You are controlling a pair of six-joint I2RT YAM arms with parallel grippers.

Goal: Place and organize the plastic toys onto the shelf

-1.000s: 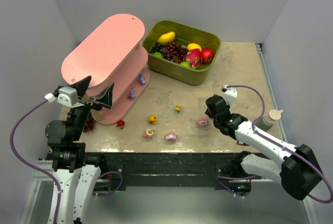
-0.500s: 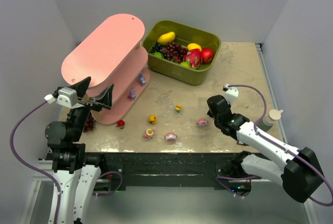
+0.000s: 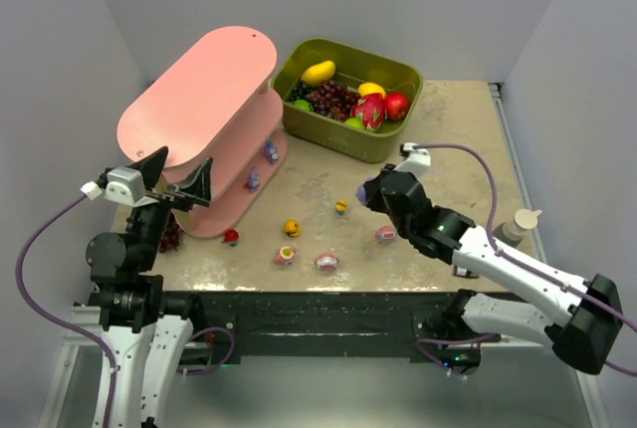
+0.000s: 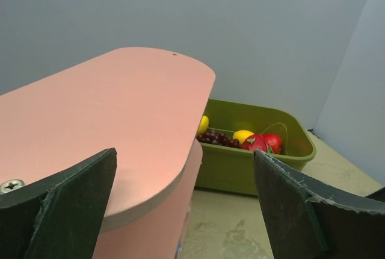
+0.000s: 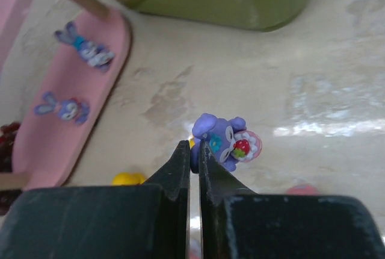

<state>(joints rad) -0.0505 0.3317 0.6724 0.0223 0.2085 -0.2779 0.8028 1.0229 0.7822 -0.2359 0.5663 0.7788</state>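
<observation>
The pink three-tier shelf (image 3: 199, 90) stands at the back left; it also shows in the left wrist view (image 4: 102, 126) and the right wrist view (image 5: 66, 108). Two purple bunny toys (image 3: 271, 152) (image 3: 253, 180) lie on its bottom board, also seen from the right wrist (image 5: 84, 48) (image 5: 63, 107). My right gripper (image 3: 363, 192) (image 5: 194, 147) is shut on a purple bunny figurine (image 5: 225, 140), held above the table. Loose toys lie on the table: yellow (image 3: 292, 228), red (image 3: 231, 237), pink (image 3: 286, 255) (image 3: 325, 262) (image 3: 386, 234). My left gripper (image 3: 179, 174) (image 4: 183, 205) is open and empty beside the shelf's top board.
An olive-green bin (image 3: 348, 100) of fruits stands behind the shelf's right end. A dark red grape bunch (image 3: 169, 237) lies by the shelf's near end. A small yellow-blue toy (image 3: 340, 207) lies mid-table. A white bottle (image 3: 523, 224) stands at the right edge.
My right arm has swung left and away from the table's front edge, carrying the purple figurine towards the middle. The left arm has barely moved.
</observation>
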